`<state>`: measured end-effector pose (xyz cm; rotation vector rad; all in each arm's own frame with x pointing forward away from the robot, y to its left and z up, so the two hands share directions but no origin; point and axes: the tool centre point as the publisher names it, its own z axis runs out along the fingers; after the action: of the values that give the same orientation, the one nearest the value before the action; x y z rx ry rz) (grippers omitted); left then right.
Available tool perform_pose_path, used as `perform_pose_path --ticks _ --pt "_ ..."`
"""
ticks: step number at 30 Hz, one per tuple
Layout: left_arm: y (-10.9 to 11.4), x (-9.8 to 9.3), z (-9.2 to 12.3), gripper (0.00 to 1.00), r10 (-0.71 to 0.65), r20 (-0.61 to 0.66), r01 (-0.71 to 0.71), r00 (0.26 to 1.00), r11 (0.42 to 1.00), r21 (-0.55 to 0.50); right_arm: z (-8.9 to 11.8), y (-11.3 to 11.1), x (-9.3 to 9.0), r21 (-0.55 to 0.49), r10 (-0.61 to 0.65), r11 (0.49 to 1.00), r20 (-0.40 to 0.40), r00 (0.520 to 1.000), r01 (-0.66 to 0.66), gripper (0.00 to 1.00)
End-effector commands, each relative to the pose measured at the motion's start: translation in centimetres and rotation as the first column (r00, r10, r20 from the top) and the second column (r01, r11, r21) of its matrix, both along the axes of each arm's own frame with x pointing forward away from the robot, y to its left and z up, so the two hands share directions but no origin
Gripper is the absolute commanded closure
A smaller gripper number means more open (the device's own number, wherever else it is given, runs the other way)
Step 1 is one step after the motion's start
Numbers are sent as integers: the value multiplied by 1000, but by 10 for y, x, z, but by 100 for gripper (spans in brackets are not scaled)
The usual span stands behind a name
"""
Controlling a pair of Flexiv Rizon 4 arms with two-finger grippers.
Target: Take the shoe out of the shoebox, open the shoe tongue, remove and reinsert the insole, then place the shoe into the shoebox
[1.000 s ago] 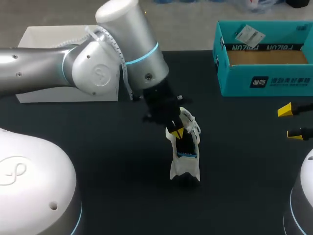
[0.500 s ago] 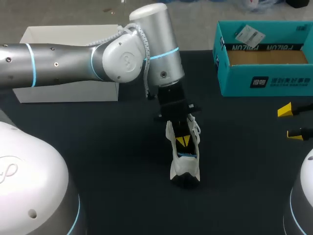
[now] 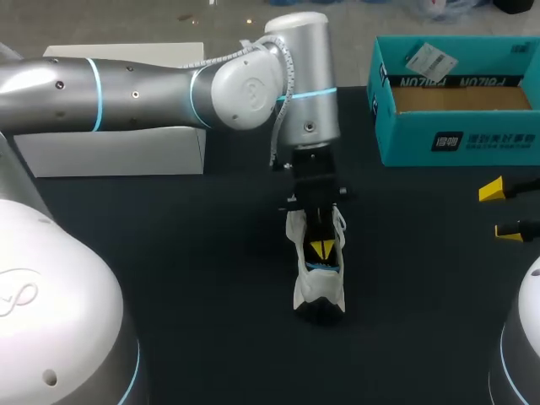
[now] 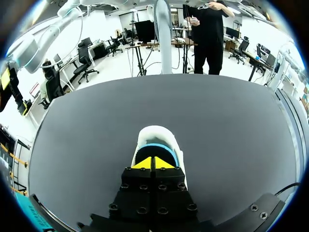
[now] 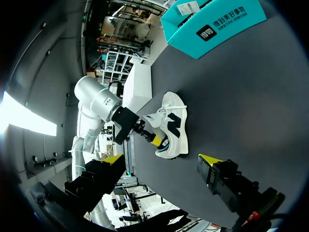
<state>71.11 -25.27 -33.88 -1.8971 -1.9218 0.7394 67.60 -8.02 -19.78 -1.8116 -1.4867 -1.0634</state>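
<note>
Head view: the left gripper (image 3: 321, 247) is lowered into the mouth of the shoe (image 3: 318, 283), which stands on its sole mid-table, well apart from the teal shoebox (image 3: 456, 139) at the far right. The right gripper (image 3: 502, 211) hangs at the table's right edge, fingers spread and empty. Left wrist view: the left gripper's yellow tips are pressed together inside the shoe's opening (image 4: 155, 137); whether they pinch the insole or the lining cannot be told. Right wrist view: the right gripper (image 5: 161, 159) stands wide open near the shoe (image 5: 173, 123) but does not touch it. Nothing braces the shoe, so a pull by the left arm would probably lift or topple the whole shoe rather than free the insole, and a grip on the lining alone could slip. The shoe is a low white trainer with white laces, a blue collar lining, a dark side emblem and a dark heel end.
</note>
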Motion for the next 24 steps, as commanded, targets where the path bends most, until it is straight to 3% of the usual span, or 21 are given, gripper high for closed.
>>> perform_pose_path --ticks 1,9,16,24 --pt "-1 -4 -9 100 0 -16 0 1000 1000 7 0 0 -1 -3 -2 1000 0 1000 2 0" --pt "-4 -14 -24 100 1 -45 0 999 1000 28 0 0 -1 -3 -2 1000 0 1000 2 0" --pt "5 -3 3 100 27 32 -27 999 1000 4 0 0 -1 -3 -2 1000 0 1000 2 0" --pt "10 -6 -2 100 7 33 -8 999 999 34 0 0 -1 -3 -2 1000 0 1000 2 0"
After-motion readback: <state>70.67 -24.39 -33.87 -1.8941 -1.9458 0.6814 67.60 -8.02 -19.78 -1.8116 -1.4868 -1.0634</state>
